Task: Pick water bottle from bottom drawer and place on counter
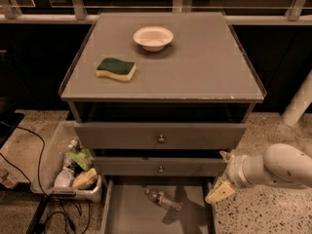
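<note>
Camera view: the water bottle point(163, 200) lies on its side on the bottom drawer point(130, 214) floor, near the back. The gripper point(222, 174) hangs above the drawer's right wall, fingers spread and empty. The bottle sits apart at its 8 o'clock.

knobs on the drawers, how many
2. One knob is on the upper drawer front, the other knob on the lower drawer front. The bottom drawer is pulled out, its front out of frame, maybe hiding one. The end effector hangs open right of it.
</note>
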Robot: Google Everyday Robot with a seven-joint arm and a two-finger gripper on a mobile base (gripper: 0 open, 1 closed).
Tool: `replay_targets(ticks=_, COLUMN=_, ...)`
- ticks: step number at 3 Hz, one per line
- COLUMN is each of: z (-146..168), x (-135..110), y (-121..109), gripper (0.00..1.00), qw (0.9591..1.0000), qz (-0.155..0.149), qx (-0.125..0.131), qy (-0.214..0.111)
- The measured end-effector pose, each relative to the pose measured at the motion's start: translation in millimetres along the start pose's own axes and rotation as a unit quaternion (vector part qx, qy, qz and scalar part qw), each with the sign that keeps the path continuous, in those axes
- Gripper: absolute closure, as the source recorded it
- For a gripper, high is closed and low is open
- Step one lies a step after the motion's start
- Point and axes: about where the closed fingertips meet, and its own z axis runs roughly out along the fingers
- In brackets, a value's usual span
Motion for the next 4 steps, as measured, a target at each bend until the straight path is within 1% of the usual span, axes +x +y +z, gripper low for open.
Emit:
replay_targets(ticks=1, z=40.0, x=26.1, y=-10.7, gripper=0.00, qw=0.9997, qz=0.023, qx=0.000, qy=0.006)
replay_targets(ticks=2, z=79.8, x=53.0, y=-14.1, gripper=0.00, qw=0.9996, qz=0.028, qx=-0.001, qy=0.008)
replay_targets(ticks=3, z=112.4, x=76.6, y=-1.3, gripper=0.00, qw=0.9997, qz=0.021, qx=-0.012, qy=-0.008)
replay_targets(ticks=4, z=138.7, x=90.1, y=16.9, gripper=0.00, qw=0.9973, qz=-0.009, qx=-0.038, qy=-0.062)
